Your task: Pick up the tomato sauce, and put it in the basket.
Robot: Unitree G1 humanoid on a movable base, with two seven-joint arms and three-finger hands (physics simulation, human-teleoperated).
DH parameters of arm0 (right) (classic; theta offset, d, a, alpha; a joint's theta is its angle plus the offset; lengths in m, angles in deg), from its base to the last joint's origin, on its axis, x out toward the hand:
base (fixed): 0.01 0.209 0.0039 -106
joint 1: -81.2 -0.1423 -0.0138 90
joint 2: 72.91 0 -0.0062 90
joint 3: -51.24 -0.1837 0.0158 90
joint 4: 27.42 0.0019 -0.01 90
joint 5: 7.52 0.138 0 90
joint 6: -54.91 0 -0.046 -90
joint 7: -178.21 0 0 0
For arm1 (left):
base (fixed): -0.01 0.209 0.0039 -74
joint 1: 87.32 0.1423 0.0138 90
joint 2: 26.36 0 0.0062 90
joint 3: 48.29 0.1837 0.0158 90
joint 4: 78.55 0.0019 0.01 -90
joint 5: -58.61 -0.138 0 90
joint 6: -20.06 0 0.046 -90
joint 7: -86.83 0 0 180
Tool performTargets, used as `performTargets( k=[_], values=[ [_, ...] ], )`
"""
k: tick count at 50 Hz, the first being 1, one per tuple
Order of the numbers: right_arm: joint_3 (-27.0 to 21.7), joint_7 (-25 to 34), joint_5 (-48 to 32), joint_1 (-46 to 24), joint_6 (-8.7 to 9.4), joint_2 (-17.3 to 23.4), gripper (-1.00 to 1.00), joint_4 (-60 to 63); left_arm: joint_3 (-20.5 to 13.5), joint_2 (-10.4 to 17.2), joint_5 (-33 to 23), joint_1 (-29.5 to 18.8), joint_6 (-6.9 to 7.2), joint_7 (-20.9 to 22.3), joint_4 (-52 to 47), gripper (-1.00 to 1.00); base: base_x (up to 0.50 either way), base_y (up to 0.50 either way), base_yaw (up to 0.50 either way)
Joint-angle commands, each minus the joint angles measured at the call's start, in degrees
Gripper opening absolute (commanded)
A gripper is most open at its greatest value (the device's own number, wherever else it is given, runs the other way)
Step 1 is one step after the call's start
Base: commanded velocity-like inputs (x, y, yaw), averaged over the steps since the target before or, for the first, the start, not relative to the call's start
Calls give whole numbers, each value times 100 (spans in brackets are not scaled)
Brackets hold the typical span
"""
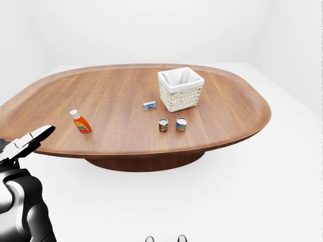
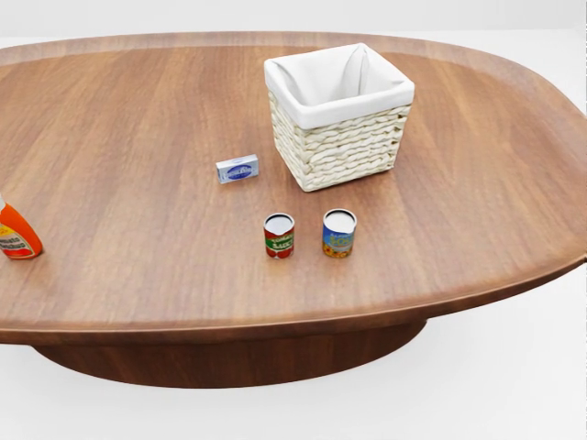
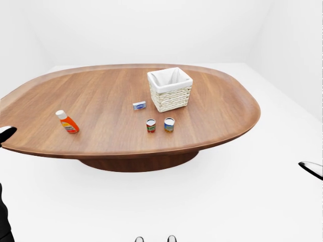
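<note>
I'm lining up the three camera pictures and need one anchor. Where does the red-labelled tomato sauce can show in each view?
Left-eye view: tomato sauce can, just right of centre, left of the blue-labelled can.
Head view: centre, slightly low.
Right-eye view: just left of centre.
Shared landmark: the wicker basket, above and right of the can in each view.

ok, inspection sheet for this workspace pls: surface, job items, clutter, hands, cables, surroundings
Surface: oval wooden table on a dark pedestal.
Job's things: red-labelled tomato sauce can upright, apart from the white-lined wicker basket above it in the head view.
Clutter: blue-labelled can right of the sauce; small blue box; orange bottle at left.
Hands: left hand raised at the table's left edge, holding nothing; right hand barely in view.
Cables: nothing seen.
Surroundings: white floor and walls.
</note>
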Motion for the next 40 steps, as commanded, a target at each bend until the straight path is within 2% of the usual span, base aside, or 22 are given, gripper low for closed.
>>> performTargets(
  k=[1,40],
  values=[
    [34,-6,-5,-23,0,15,100,-26,8,0,-9,-8,0,5,7,100,0,-27,0],
    [62,13,32,-6,0,7,100,-48,62,-25,-56,-11,0,7,33,100,0,-28,0]
  ],
)
